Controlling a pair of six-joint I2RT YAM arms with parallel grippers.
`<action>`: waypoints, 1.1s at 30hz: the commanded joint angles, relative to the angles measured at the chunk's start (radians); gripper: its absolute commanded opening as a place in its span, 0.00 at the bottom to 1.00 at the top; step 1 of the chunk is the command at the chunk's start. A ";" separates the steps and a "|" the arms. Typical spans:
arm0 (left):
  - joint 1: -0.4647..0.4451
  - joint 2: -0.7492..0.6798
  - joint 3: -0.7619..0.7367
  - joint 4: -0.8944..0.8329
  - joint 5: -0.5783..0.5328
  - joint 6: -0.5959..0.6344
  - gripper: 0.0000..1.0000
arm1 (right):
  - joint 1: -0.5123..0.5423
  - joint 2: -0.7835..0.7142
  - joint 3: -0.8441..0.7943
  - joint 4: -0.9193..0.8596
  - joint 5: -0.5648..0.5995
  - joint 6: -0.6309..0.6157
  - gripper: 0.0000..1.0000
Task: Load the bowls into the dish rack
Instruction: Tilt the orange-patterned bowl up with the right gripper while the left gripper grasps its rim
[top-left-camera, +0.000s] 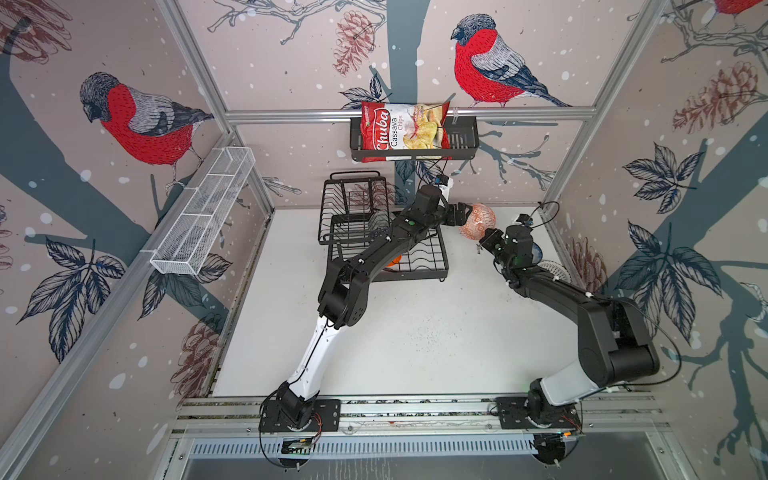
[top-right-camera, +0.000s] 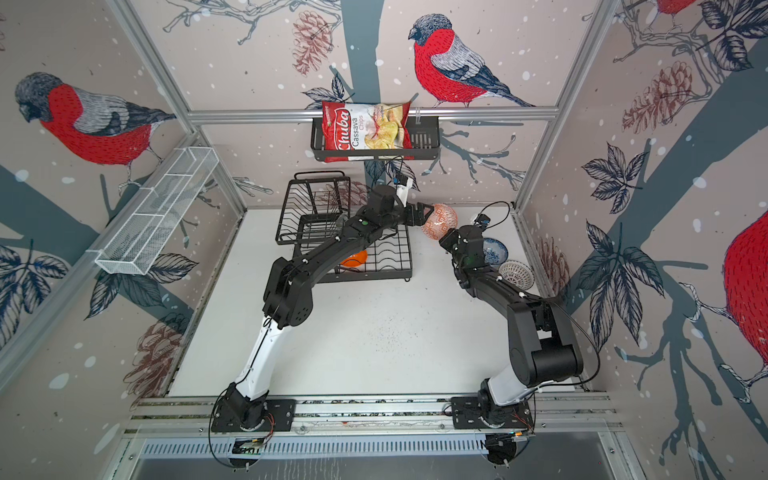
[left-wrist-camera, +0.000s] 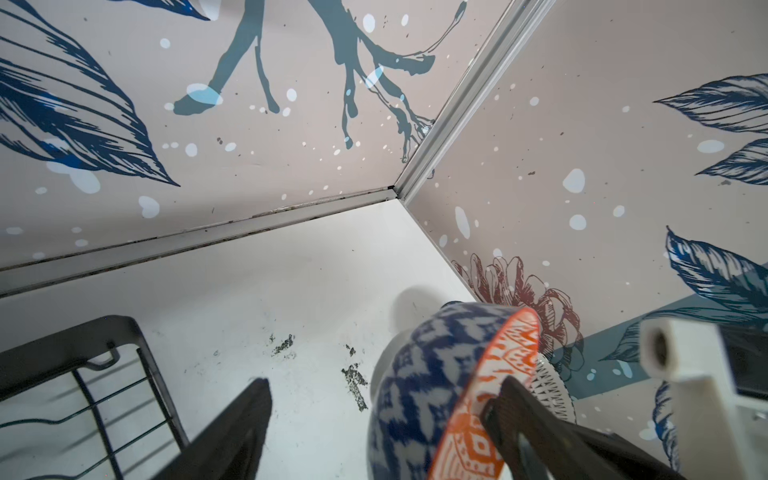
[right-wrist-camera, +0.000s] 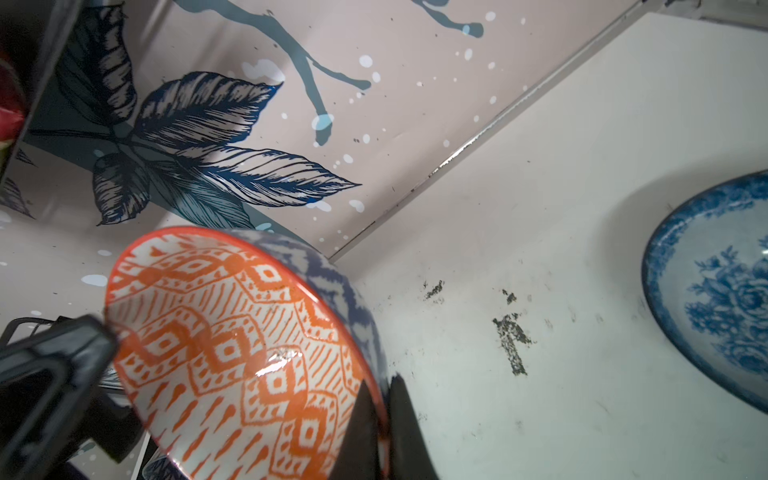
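Over the white bench (top-left-camera: 415, 332), beside the dish rack (top-left-camera: 332, 208), my right gripper (top-left-camera: 482, 239) is pinching the orange-patterned bowl (top-left-camera: 480, 218) by its rim while my left gripper (top-left-camera: 468, 212), jaws spread, is straddling it, and I'm wanting a square, firm bite before the right lets go.

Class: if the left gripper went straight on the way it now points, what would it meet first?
The orange-patterned bowl, held up by the shut right gripper. Its rim sits between the open fingers of the left gripper, so contact looks almost immediate.
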 joint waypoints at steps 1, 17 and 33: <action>-0.009 0.008 0.019 -0.026 -0.045 0.031 0.80 | 0.014 -0.022 -0.011 0.103 0.086 -0.019 0.01; -0.034 0.059 0.069 -0.033 -0.077 0.045 0.25 | 0.060 -0.056 -0.071 0.201 0.195 -0.004 0.01; -0.039 -0.069 -0.154 0.123 -0.258 0.062 0.00 | 0.047 -0.084 -0.019 0.096 0.129 0.049 0.52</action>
